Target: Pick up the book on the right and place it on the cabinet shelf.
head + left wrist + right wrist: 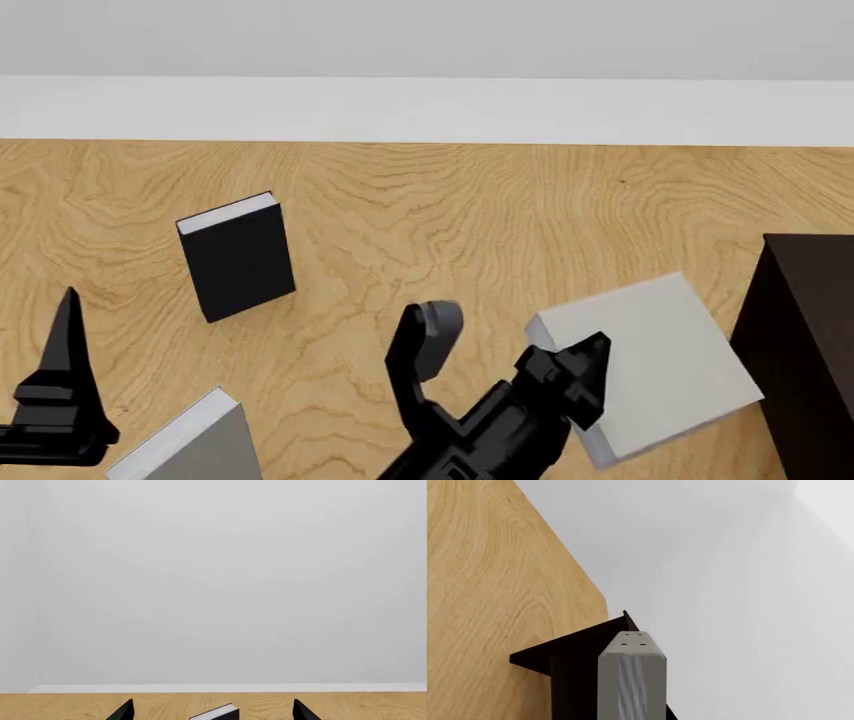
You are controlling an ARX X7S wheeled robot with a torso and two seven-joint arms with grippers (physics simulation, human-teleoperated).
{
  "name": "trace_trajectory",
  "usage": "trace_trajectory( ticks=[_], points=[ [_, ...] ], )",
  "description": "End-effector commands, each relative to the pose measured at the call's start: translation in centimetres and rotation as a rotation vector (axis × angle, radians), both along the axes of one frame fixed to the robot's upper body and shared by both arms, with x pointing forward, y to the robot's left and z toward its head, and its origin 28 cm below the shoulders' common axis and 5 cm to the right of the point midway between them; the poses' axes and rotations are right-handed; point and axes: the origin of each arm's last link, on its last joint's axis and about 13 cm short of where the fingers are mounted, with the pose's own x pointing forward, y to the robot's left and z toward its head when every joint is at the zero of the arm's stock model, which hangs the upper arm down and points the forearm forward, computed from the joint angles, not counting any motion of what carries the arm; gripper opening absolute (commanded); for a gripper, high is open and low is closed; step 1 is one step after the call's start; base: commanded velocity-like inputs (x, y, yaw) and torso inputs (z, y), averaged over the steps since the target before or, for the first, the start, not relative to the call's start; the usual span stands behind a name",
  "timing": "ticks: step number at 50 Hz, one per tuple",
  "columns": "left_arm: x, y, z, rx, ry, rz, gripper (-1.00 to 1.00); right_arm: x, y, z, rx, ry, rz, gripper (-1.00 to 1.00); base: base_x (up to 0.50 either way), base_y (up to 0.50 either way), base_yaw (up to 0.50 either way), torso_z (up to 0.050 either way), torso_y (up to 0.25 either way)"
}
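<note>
In the head view, the right tool sits low and right of centre. One black finger curls up on its left, and the other lies against the near-left edge of the book. The book is a pale grey slab, tilted, with one corner pointing to the upper right and its narrow edge along the left side. The tool appears clenched on it. Whether the book rests on the table or is lifted clear of it cannot be told.

At the right edge stands the dark cabinet, just beside the book's right corner. Its shelf is not visible in this view. In the right wrist view, a grey spine with small dark dots fills the lower centre, with the cabinet dark behind it and the wooden table at the upper left.

The left tool is at the lower left of the head view. In the left wrist view, its two black fingers stand well apart at the bottom, with nothing between them. A black book stands upright at the upper left. Another grey book lies at the bottom edge, near the left tool.
</note>
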Motion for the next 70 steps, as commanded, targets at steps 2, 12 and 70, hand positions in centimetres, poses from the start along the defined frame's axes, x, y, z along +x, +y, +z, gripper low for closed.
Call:
trace_trajectory(
  ticks=[2,12,70],
  points=[
    [0.1,-0.2,-0.1,0.005,0.004,-0.005,1.00,1.0,-0.8,-1.3,-0.143,-0.044,-0.031,-1.00,0.00,0.00,0.00,0.000,0.000],
    [0.1,-0.2,-0.1,0.005,0.005,-0.006,1.00,1.6,-1.4,-2.2,-0.151,-0.054,-0.046,-1.00,0.00,0.00,0.00,0.000,0.002],
    [0.2,-0.3,-0.2,0.015,0.009,-0.018,1.00,0.4,-2.8,-4.9,-0.259,0.111,-0.027,-1.00,0.00,0.00,0.00,0.000,0.001]
  ],
)
